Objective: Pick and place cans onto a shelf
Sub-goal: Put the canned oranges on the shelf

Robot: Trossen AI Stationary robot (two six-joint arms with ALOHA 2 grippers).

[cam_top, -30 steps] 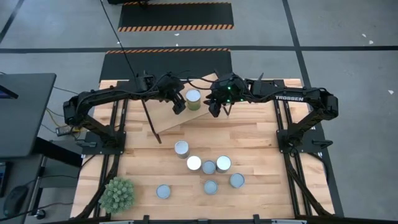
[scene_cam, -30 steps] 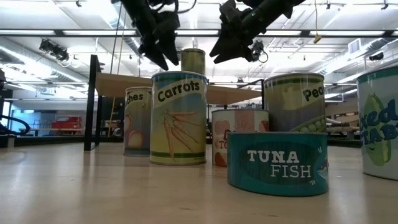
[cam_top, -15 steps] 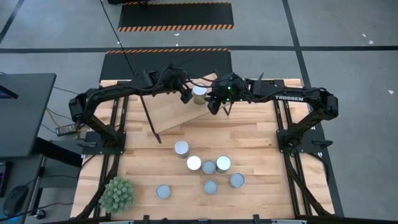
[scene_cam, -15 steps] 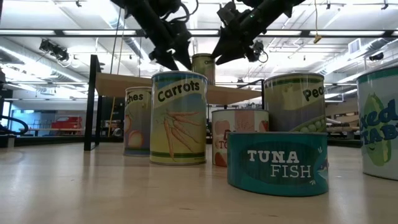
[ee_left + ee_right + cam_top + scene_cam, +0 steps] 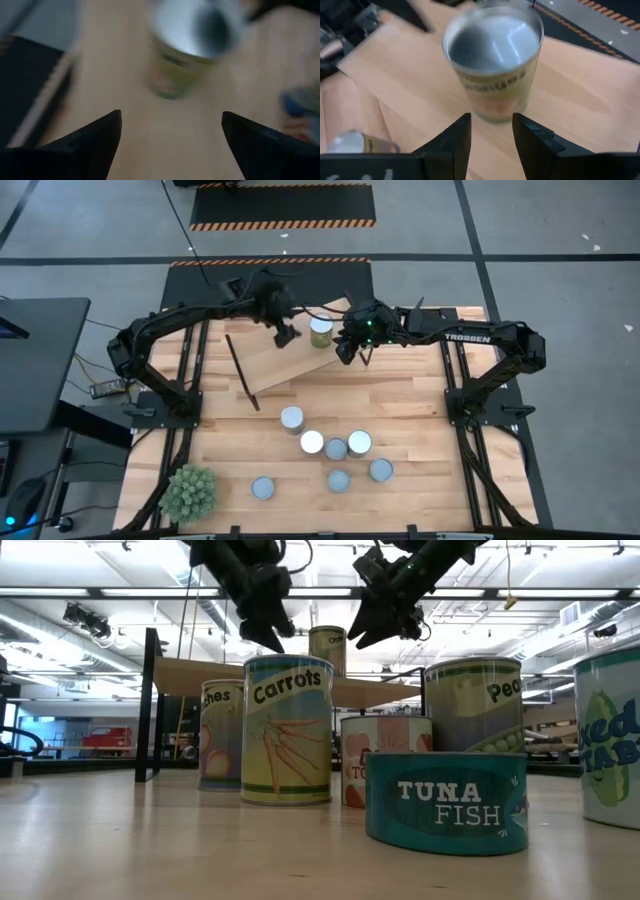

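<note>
One can (image 5: pixel 320 332) with a silvery top and an olive-yellow label stands upright on its base on the tilted light-wood shelf (image 5: pixel 275 355), near the shelf's right end. It also shows in the low view (image 5: pixel 327 645). My left gripper (image 5: pixel 283 332) is open and empty, just left of this can (image 5: pixel 187 55), above the shelf. My right gripper (image 5: pixel 345 348) is open and empty, just right of and nearer than the can (image 5: pixel 492 65), with its fingers short of it. Several more cans (image 5: pixel 336 448) stand on the tabletop.
The cans on the table cluster near the middle and front, among them a carrots can (image 5: pixel 287 730) and a flat tuna can (image 5: pixel 446 802). A spiky green plant (image 5: pixel 189 492) stands at the front left. The shelf's black legs (image 5: pixel 240 375) stand at its left end.
The can on the shelf has shifted a little toward the table's right and far edges, with my left gripper close at its left side. My left gripper has then drawn back toward the table's left, clear of the can. The can stays upright.
</note>
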